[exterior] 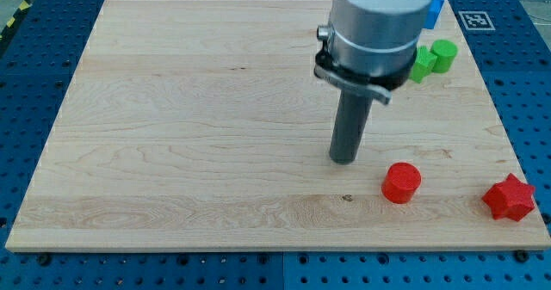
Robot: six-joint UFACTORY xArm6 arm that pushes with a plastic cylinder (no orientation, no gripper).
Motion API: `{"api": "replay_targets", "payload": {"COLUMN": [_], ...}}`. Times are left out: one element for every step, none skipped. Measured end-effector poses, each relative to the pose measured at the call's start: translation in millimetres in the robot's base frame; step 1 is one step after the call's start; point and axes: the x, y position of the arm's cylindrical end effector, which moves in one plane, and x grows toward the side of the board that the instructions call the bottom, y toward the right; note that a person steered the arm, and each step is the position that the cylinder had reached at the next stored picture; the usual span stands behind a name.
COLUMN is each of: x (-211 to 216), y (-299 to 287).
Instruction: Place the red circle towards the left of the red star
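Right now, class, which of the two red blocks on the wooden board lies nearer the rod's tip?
The red circle, the round red block just to the view's right of my tip. The red star sits farther right, near the board's corner.

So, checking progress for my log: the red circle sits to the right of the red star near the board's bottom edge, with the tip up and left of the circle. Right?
Not quite. The camera view shows the red circle to the left of the red star, not the right. The rest holds: both lie near the board's bottom edge, and my tip is up and left of the circle.
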Motion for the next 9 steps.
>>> {"api": "replay_targets", "payload": {"x": [19.9, 31.7, 32.3, 36.5, 37.2, 37.2, 37.2, 37.2, 37.2], "y": [22.8, 47.8, 48.8, 53.6, 78.0, 99.6, 103.5, 103.9, 106.8]}}
